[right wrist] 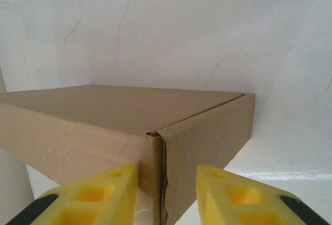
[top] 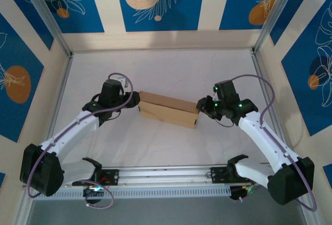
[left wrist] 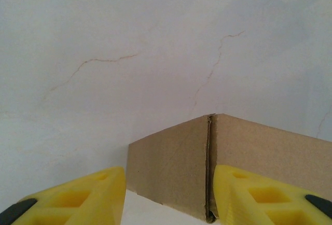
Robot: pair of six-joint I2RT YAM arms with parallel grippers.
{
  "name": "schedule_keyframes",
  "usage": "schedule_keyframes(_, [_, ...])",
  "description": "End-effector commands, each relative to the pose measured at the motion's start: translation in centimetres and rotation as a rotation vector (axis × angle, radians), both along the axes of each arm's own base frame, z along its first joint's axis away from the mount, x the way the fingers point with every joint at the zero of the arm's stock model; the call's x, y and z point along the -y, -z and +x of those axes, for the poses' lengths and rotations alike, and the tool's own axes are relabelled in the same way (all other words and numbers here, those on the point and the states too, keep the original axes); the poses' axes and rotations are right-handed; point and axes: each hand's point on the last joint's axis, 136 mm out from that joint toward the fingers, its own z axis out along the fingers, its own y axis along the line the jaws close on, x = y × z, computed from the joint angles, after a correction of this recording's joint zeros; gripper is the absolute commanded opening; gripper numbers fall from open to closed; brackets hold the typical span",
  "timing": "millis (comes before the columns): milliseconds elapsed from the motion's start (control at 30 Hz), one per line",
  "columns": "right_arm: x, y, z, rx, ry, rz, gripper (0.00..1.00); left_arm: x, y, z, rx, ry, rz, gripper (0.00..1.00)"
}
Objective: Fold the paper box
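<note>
The paper box (top: 168, 109) lies shut on the white cloth in the middle of the table, a shallow plain brown cardboard box. My left gripper (top: 136, 100) is at its left end. In the left wrist view the yellow fingers (left wrist: 98, 194) stand apart on either side of a box corner (left wrist: 207, 183); the right one lies against the cardboard and the left one is off it. My right gripper (top: 199, 106) is at the box's right end. In the right wrist view the box (right wrist: 114, 106) has a corner between the spread fingers (right wrist: 233, 194), and white cloth shows beside the right one.
White cloth (top: 166, 69) covers the table inside a walled frame with blue patterned panels. An aluminium rail (top: 166, 176) runs along the near edge between the arm bases. Metal posts (top: 46, 17) rise at the back corners.
</note>
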Motion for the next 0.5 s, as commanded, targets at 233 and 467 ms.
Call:
schedule_keyframes(233, [1.9,5.7,-2.4,-0.179,-0.057,-0.252,0.27,-0.3,7.2,-3.8,-0.223,0.021,0.051,0.46])
schedule_keyframes(467, [0.2,0.6,-1.9,0.144,-0.146,-0.273,0.18,-1.2,3.8,-5.2,-0.162,0.017,0.038,0.44])
